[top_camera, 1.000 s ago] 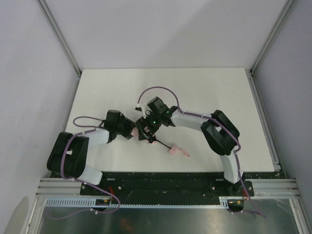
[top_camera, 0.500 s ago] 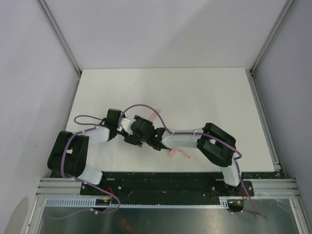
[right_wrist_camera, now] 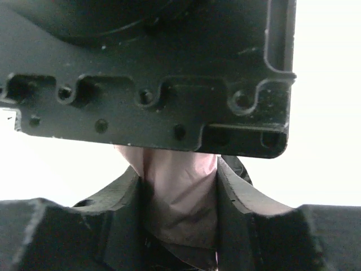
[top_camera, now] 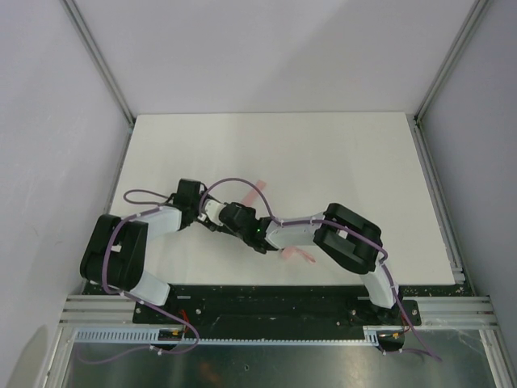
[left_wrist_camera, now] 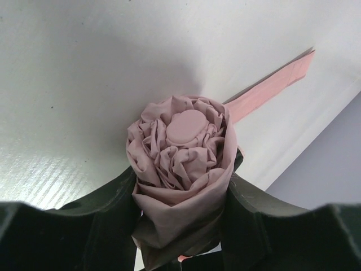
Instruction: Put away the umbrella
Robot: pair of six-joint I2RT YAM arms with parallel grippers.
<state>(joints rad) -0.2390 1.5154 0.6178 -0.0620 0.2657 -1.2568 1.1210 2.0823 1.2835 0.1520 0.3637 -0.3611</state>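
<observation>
Over the table point(top_camera: 323, 153), we hold the umbrella point(left_wrist_camera: 183, 152).
Left gripper point(left_wrist_camera: 180, 183) and right gripper point(right_wrist_camera: 179, 189) each pinch it, seemingly just beside each other.

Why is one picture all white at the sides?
Right wrist view: the background is blown out to plain white, leaving the umbrella dim. Left wrist view: sharp umbrella, soft shadow on the table, stripy glare at lower left. Top view: even light.

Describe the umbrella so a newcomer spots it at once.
On the white table, look left of centre, about midway between the front and back edges. There the left pincer and right pincer clamp the umbrella, a rolled bundle of pale pink fabric; everything around it is black or white, except for a purple cable.
</observation>
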